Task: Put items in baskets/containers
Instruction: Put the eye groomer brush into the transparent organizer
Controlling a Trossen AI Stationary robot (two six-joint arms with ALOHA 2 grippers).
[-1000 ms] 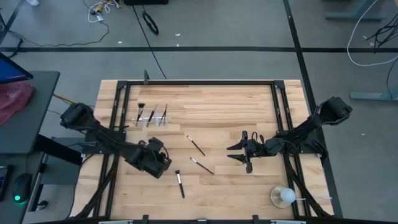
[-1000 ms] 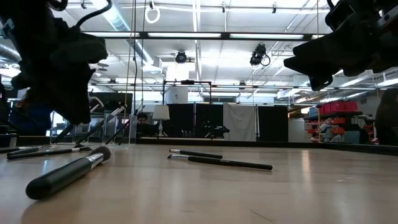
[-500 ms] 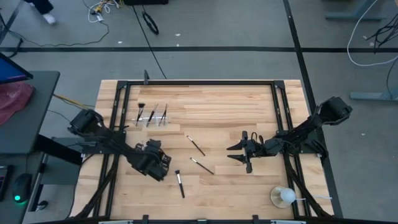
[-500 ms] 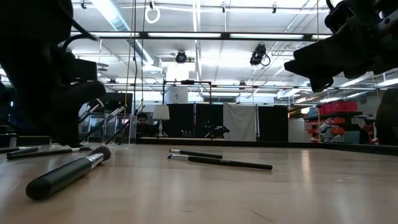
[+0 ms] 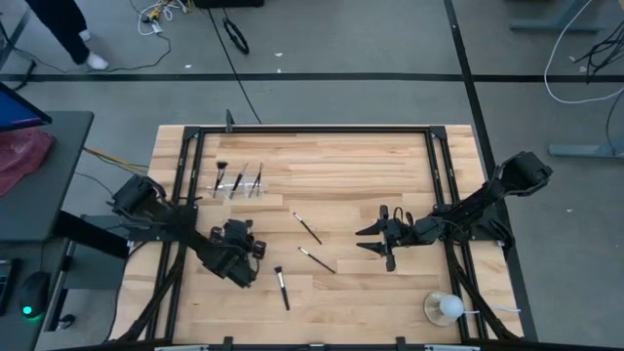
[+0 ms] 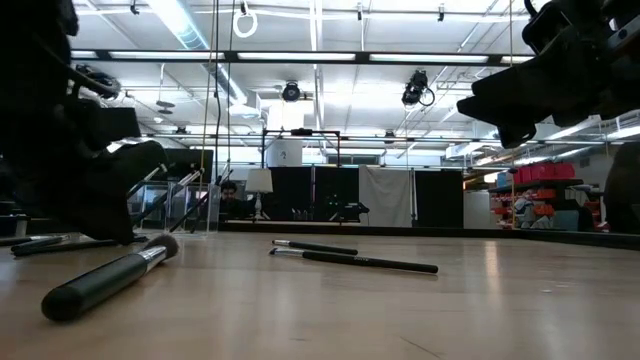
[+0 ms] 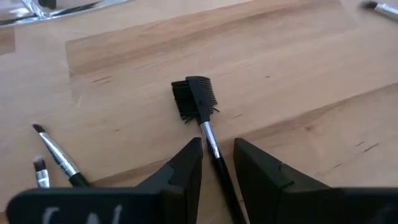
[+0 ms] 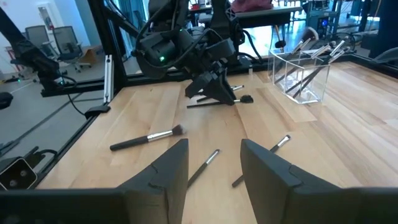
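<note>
The left end effector (image 7: 217, 163) is low over the desk (image 5: 341, 175) near its left edge, fingers (image 7: 186, 168) narrowed around the handle of a comb brush (image 7: 200, 115) that lies flat on the wood. The handle runs between both fingers with the black comb head just beyond their tips; whether the pads touch it cannot be told. Two thin brushes (image 7: 56, 155) lie just beside it.

In the high view the left end effector (image 5: 234, 255) sits beside the desk's left rail, well apart from the clear holder (image 5: 239, 182) near the far left corner, which already has several brushes standing tilted in it. Three more brushes lie loose in the desk's middle: one (image 5: 281, 288) near the front edge, one (image 5: 316, 259) beside it, one (image 5: 306, 227) farther back. Bare wood lies between the left end effector and the holder.

The right end effector (image 5: 373, 240) hangs above the desk's right half, fingers apart and holding nothing. A white ball on a dish (image 5: 444, 308) sits at the front right corner.
</note>
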